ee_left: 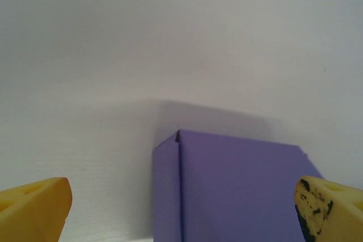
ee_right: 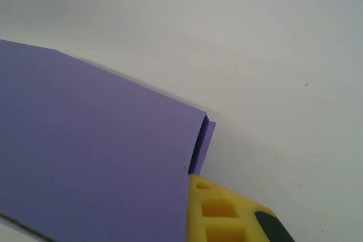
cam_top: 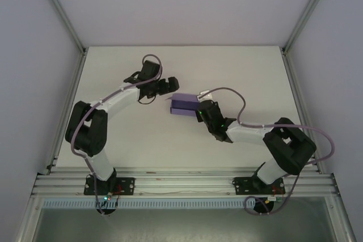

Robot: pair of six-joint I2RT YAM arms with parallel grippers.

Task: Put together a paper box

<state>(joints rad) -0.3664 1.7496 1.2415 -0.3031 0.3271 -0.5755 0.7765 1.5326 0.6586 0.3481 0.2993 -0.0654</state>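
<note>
The purple paper box (cam_top: 184, 106) stands folded on the white table (cam_top: 238, 72), between the two arms. My right gripper (cam_top: 200, 112) is shut on the box's right end. In the right wrist view a yellow finger (ee_right: 227, 213) presses against the edge of a large purple panel (ee_right: 91, 151), and the other finger is hidden behind the card. My left gripper (cam_top: 169, 87) hangs open just up and left of the box, apart from it. In the left wrist view its yellow fingertips (ee_left: 34, 207) stand wide apart, with the box's corner (ee_left: 238, 191) ahead between them.
Grey walls and aluminium frame posts (cam_top: 68, 83) border the white table on the left, right and back. A rail (cam_top: 181, 182) with both arm bases runs along the near edge. A grey cable (cam_top: 238, 97) loops over the right arm.
</note>
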